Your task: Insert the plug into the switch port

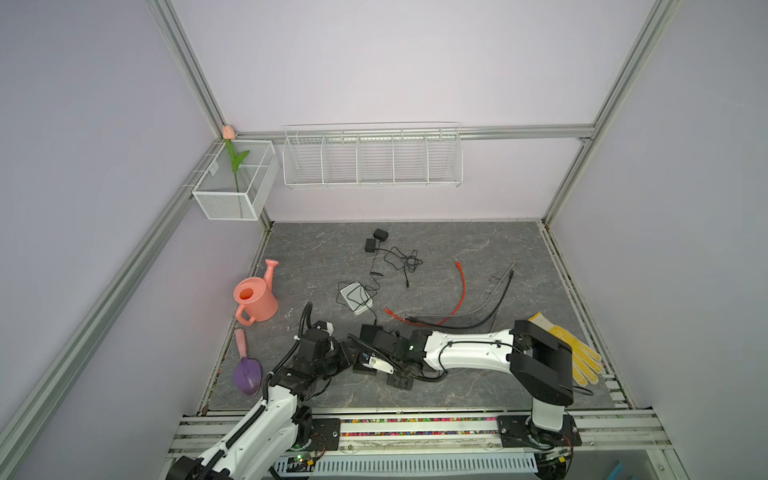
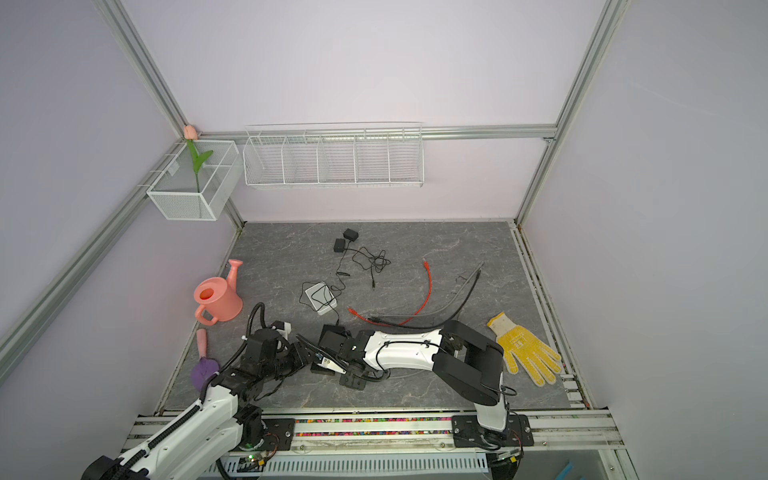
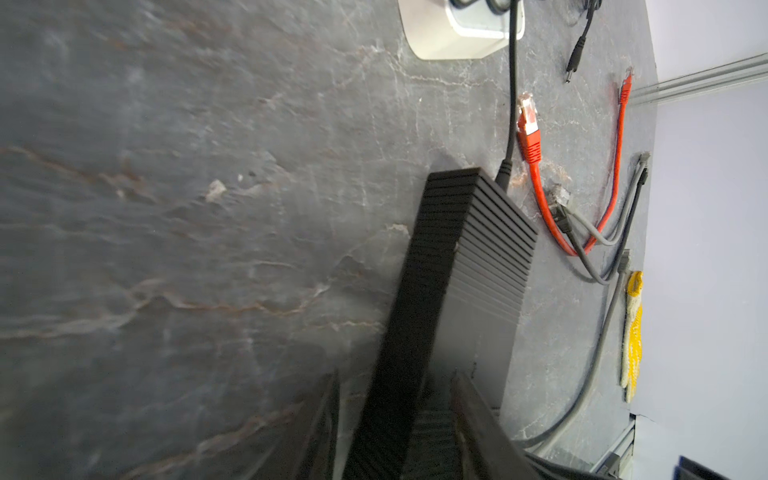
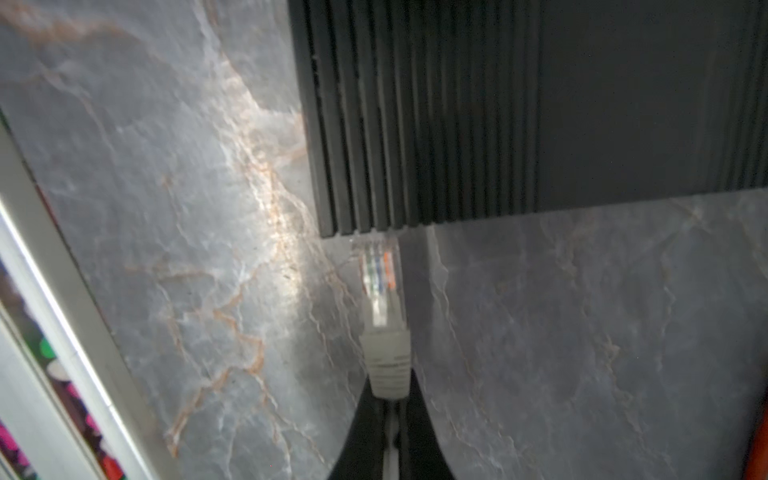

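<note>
The clear plastic plug (image 4: 380,286), with its grey rubber boot, points straight out from the right gripper (image 4: 390,399). Its tip is at the near edge of the black ribbed switch box (image 4: 498,104). The port itself is hidden: only the ribbed top shows, so I cannot tell whether the tip has entered at all. In both top views the arms cover the meeting point, leaving just the far end and part of the near end of the switch box (image 1: 369,332) in sight.

The right gripper is clamped tight on the boot and the grey cable behind it. The left gripper (image 3: 397,374) straddles the near end of the switch box. One finger (image 3: 478,419) looks to lie against it; the other is blurred, with a sliver of worktop beside it. I cannot tell whether the left gripper presses on the box.

Ahead of the left gripper, past the box's far end, a red patch cable (image 3: 532,145) lies just beside the box's black lead (image 3: 512,104). On that gripper's other side the grey marbled worktop (image 3: 166,208) lies bare. An aluminium front rail (image 4: 54,270) runs close beside the right gripper, along the worktop's edge.
</note>
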Robot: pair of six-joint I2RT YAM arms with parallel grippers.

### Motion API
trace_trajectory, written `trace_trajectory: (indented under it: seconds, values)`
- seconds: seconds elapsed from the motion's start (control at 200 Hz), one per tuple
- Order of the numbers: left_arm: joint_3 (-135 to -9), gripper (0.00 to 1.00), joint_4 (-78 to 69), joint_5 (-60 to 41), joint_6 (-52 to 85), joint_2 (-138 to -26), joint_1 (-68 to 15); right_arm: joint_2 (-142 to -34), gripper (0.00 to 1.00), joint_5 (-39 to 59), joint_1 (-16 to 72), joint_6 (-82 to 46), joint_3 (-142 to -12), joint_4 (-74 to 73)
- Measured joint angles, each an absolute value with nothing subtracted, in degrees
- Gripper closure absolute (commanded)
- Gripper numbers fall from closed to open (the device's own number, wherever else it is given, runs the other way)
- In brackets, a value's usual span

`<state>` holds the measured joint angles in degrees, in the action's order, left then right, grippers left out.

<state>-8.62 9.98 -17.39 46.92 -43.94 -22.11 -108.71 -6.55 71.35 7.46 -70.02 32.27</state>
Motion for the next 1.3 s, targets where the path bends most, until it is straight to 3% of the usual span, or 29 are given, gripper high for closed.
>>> trace_trajectory:
  seconds: [0.58, 1.305]
  values:
    - [-7.8, 0.59, 6.8, -18.7, 47.3, -45.6, -22.1, -112.5, 0.94, -8.0, 71.5, 7.3, -75.2, 34.5]
    - [-5.5, 0.64, 8.1, -19.3, 47.9, -39.5, -21.7, -115.6, 0.93, -8.8, 71.7, 7.3, -80.3, 40.4]
